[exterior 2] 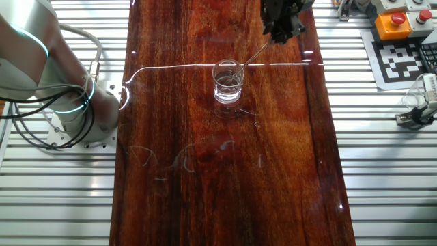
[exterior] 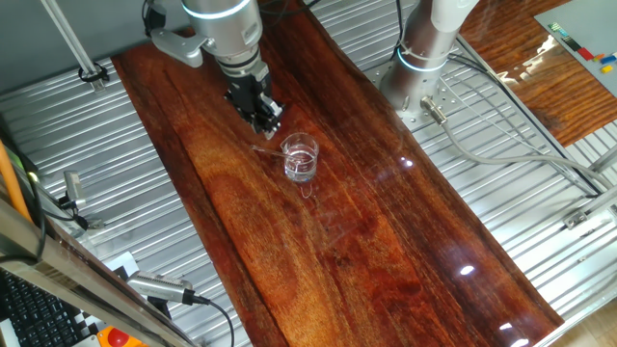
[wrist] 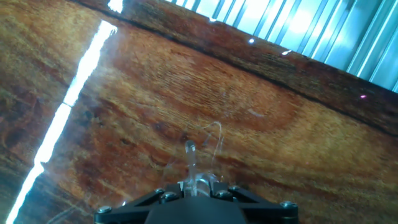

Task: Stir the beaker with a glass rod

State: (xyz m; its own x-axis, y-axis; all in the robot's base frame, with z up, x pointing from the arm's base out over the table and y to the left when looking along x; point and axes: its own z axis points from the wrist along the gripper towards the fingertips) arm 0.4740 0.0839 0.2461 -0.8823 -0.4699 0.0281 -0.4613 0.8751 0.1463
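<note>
The beaker (exterior: pixel 300 159) is a small clear glass cylinder standing upright on the dark wooden board (exterior: pixel 366 231). It also shows in the other fixed view (exterior 2: pixel 227 82). My gripper (exterior: pixel 267 122) hangs just beside the beaker, tilted toward it, and is not holding the glass rod (exterior 2: pixel 256 52). The rod leans on the beaker's rim, and its lower end appears to be inside. In the hand view the rod (wrist: pixel 191 158) shows beyond the fingers of the gripper (wrist: pixel 198 186). The beaker's rim (wrist: pixel 214 138) shows only faintly beyond it.
A second arm's base (exterior: pixel 424 58) with cables stands on the ribbed metal table (exterior: pixel 77 173) beside the board. An orange button box (exterior 2: pixel 396 24) and a black-and-white marker tag (exterior 2: pixel 406 61) lie off the board's other side. Strong light glare streaks the board.
</note>
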